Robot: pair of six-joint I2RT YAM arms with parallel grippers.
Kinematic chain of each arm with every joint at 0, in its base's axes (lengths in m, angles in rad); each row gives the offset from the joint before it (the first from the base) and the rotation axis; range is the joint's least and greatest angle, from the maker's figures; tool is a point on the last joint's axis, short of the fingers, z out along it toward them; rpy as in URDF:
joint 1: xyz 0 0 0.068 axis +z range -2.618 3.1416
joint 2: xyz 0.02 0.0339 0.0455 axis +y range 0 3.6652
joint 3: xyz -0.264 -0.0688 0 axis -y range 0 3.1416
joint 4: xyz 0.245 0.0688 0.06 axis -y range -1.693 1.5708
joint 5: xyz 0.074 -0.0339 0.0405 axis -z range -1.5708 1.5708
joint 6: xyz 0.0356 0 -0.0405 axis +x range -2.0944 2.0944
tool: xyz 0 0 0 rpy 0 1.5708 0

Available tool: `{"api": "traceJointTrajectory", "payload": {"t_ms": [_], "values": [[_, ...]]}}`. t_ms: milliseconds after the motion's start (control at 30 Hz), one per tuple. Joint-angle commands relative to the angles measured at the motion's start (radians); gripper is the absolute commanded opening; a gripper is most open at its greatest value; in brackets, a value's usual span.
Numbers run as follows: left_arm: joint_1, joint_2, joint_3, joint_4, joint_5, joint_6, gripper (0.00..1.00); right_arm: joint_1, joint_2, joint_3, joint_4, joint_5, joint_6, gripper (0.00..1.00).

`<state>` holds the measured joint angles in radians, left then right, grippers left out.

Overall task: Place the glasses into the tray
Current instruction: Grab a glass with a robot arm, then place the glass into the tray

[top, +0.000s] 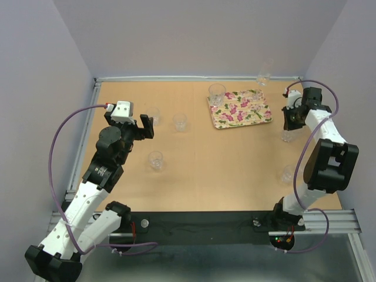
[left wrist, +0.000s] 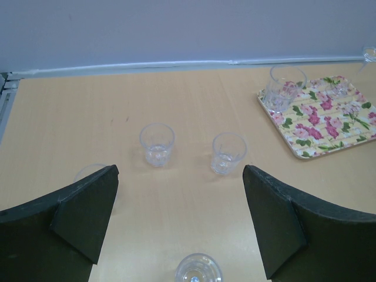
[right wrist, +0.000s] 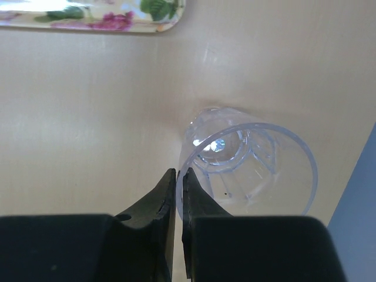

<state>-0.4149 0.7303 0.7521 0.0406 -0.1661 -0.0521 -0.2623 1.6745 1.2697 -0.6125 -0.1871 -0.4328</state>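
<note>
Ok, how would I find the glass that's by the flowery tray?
Find the wooden table, then the flowered tray near its far right side. A clear tumbler stands upright at the tray's far left corner. Flowers show through its base, while most other tumblers that I can make out stand on bare wood.

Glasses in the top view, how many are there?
7 glasses: two on the tray, three near the left gripper, one at the right gripper, one just nearer than that. Others may be hidden.
</note>
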Motion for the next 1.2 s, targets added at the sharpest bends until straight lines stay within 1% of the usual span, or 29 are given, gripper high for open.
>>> {"api": "traceJointTrajectory", "payload": {"t_ms": [0,167,300,433,533,800,1167], "values": [[0.002,-0.009,-0.002,0.042,-0.010,0.018,0.99,0.001,-0.085,0.098,-0.046,-0.127,-0.112,0.00],[0.002,-0.005,-0.005,0.042,-0.021,0.018,0.99,0.070,-0.119,0.117,-0.093,-0.155,-0.173,0.00],[0.002,0.000,-0.007,0.042,-0.026,0.021,0.99,0.164,-0.157,0.105,-0.099,-0.176,-0.222,0.00],[0.002,0.004,-0.008,0.044,-0.030,0.023,0.99,0.248,-0.165,0.114,-0.099,-0.161,-0.244,0.00],[0.002,0.009,-0.010,0.044,-0.039,0.024,0.99,0.282,-0.156,0.125,-0.099,-0.179,-0.257,0.00],[0.002,0.015,-0.013,0.047,-0.058,0.031,0.99,0.333,-0.119,0.157,-0.108,-0.227,-0.340,0.00],[0.004,0.026,-0.014,0.048,-0.079,0.038,0.99,0.370,-0.052,0.223,-0.116,-0.262,-0.405,0.00]]}}
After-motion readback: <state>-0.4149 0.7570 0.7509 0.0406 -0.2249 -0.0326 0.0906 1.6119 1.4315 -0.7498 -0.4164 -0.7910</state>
